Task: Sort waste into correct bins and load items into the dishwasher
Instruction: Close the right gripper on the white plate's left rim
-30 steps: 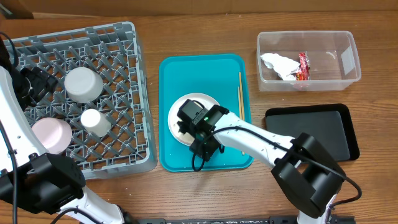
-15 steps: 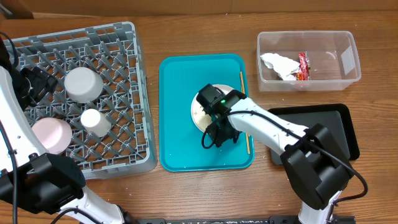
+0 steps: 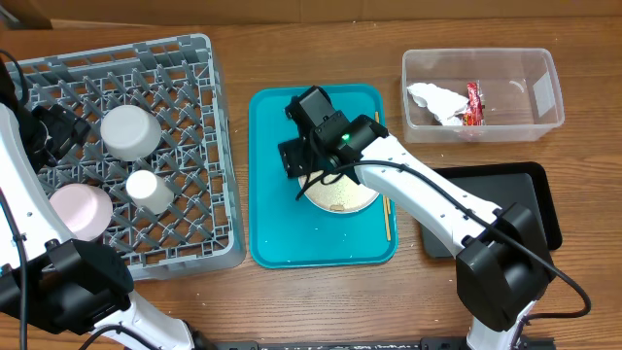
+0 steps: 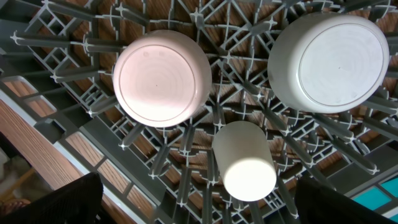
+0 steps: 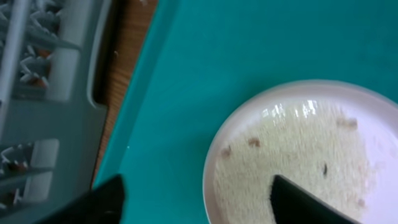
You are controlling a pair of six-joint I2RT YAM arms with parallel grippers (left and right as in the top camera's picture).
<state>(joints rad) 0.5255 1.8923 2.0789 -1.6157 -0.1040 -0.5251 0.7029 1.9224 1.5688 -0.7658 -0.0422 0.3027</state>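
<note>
The round plate with rice-like crumbs lies on the teal tray. In the right wrist view the plate fills the right side. My right gripper is open; one finger hangs over the tray, the other over the plate's rim. The chopsticks lie at the tray's right edge, partly hidden by my right arm. My left gripper is open above the grey dish rack. The rack holds an upturned pink bowl, a grey-white bowl and a white cup.
The clear tub at the back right holds the crumpled napkin and the red wrapper. The black tray lies right of the teal tray, partly under my right arm.
The plate has slid right across the teal tray, up against the chopsticks. My right gripper moved from the tray's front to its back left, uncovering the plate. The left arm is still.
</note>
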